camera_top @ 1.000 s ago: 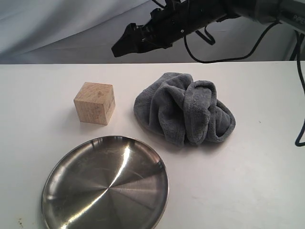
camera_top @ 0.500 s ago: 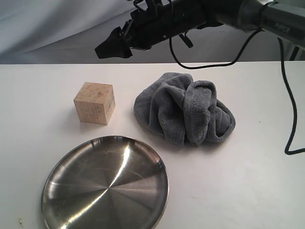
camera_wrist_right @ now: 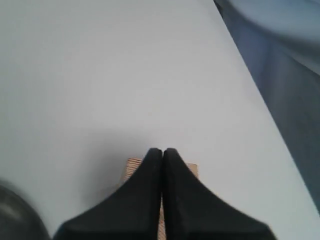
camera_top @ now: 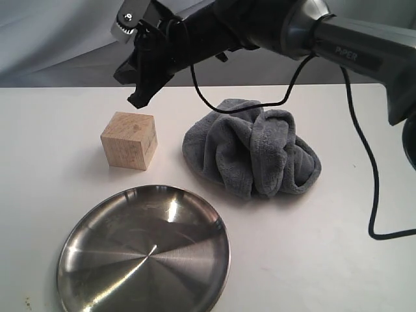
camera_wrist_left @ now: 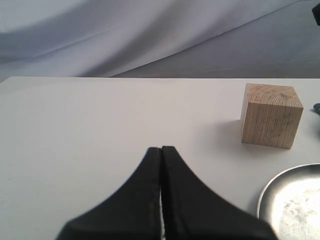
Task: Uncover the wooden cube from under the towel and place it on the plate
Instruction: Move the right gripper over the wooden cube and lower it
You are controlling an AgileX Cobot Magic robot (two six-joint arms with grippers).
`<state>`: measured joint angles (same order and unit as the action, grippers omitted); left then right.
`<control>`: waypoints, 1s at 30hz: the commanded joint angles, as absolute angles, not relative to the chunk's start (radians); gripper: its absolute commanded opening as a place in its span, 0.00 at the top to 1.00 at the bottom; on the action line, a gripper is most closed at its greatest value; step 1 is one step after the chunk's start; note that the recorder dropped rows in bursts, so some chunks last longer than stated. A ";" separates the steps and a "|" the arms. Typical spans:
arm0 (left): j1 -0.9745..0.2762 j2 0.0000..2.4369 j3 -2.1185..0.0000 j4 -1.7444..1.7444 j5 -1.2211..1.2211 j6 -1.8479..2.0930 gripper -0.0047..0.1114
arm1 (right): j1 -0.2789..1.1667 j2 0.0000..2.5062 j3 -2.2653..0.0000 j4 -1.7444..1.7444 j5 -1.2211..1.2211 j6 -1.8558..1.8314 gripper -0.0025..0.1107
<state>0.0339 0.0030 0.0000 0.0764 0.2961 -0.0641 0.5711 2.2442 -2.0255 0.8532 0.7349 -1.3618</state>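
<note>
Right gripper (camera_top: 138, 99), jaws pinched together and empty, hangs well above the wooden cube (camera_top: 129, 141), which we see sitting uncovered on the table (camera_top: 52, 130), beside the crumpled towel (camera_top: 253, 153) and near the plate (camera_top: 143, 250), touching neither

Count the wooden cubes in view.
1. The wooden cube stands uncovered on the table, left of the towel and beyond the plate. The bunched towel's folds could hide another.
</note>
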 commanded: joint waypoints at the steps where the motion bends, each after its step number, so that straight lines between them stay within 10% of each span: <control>1: 0.029 0.000 0.000 0.071 0.285 -0.068 0.95 | 0.607 2.240 -2.021 0.799 0.647 -1.369 0.98; 9: 0.029 0.000 0.000 0.071 0.285 -0.068 0.95 | 0.619 2.240 -2.021 0.759 0.616 -1.328 0.80; 16: 0.029 0.000 0.000 0.071 0.285 -0.068 0.95 | 0.628 2.284 -2.021 0.689 0.576 -1.199 0.04; 30: 0.029 0.000 0.000 0.071 0.285 -0.068 0.95 | 0.641 2.401 -2.021 0.703 0.363 -1.202 0.05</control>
<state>0.0339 0.0030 0.0000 0.0764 0.2961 -0.0641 0.6388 2.3993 -2.0255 0.6786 0.4217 -1.2014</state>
